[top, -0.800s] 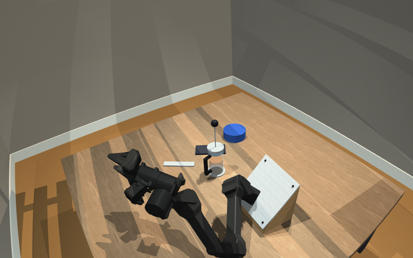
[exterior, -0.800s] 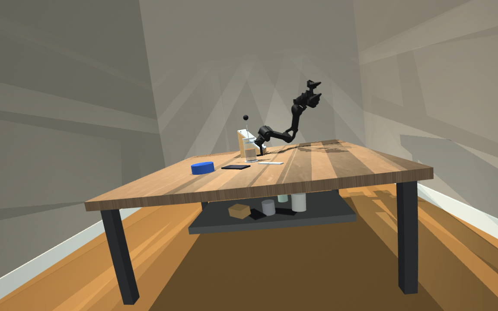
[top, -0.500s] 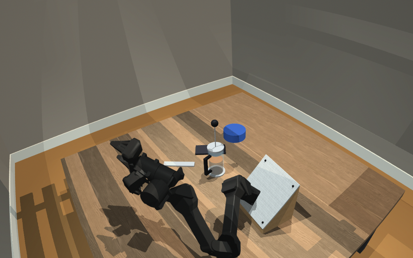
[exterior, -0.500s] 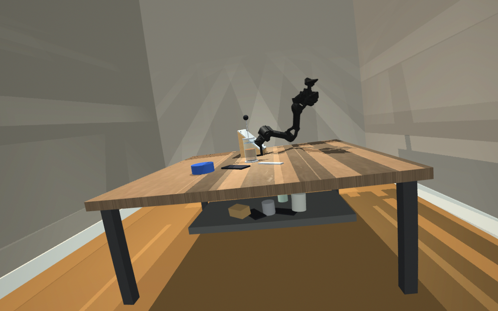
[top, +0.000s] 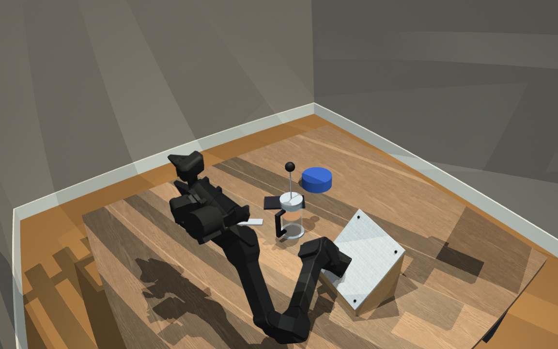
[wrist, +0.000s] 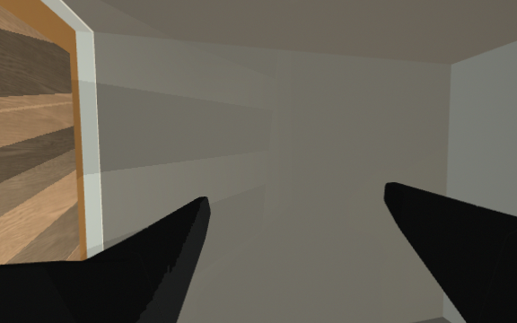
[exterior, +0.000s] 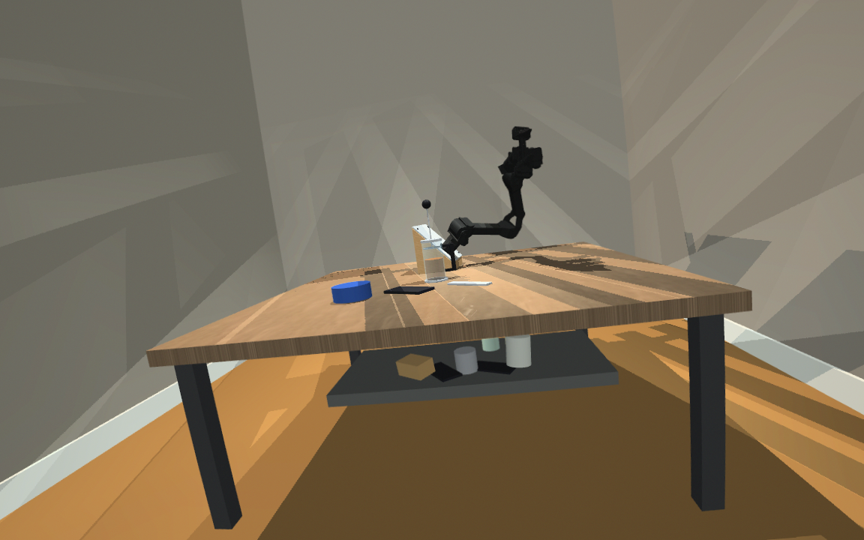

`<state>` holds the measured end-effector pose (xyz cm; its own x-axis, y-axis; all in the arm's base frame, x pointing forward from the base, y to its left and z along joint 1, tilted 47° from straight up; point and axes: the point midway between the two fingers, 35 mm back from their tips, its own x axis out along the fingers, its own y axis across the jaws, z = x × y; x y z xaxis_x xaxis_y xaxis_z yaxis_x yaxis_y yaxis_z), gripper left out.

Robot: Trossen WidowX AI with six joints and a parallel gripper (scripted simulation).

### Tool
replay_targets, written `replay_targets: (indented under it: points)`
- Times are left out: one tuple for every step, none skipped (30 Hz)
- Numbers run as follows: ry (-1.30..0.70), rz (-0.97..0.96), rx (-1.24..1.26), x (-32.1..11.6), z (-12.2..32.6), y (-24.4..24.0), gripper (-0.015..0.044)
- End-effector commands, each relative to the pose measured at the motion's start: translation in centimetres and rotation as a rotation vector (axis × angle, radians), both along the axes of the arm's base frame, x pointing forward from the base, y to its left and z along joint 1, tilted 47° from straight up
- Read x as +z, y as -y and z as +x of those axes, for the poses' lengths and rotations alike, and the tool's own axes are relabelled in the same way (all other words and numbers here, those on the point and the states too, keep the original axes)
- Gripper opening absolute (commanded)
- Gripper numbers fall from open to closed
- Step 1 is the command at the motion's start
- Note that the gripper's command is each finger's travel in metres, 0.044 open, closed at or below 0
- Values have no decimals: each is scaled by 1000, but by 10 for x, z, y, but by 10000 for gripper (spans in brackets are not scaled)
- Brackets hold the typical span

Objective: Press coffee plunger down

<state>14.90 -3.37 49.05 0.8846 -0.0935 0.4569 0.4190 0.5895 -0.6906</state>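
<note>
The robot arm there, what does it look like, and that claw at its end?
The arm is matte black all over, built of chunky rounded segments joined at bulky elbows, with no cables or markings visible. Its pincer ends in two plain black fingers tapering to blunt tips.
</note>
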Motion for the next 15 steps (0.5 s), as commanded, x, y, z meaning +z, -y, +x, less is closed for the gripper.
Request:
replay_targets:
  points:
    - [-46,36,-14,-8,11,14,440]
    - [-68,51,-17,-12,15,20,440]
    - [-98,73,-20,-17,20,27,440]
    - [-136,102,-24,-24,26,35,440]
    - [-180,137,-28,-33,33,46,440]
    - [-227,181,-32,-43,40,57,440]
    - [-274,226,-39,-54,46,70,440]
    - [-323,273,-39,-66,52,81,440]
    - [-373,324,-37,-79,57,92,440]
    - [-423,379,-33,-93,61,103,440]
    - [-471,435,-28,-107,64,113,440]
    - [-517,496,-21,-121,67,123,440]
    - [-563,562,-10,-136,69,133,440]
    - [-606,631,3,-151,69,142,440]
    - [-644,702,17,-165,69,150,440]
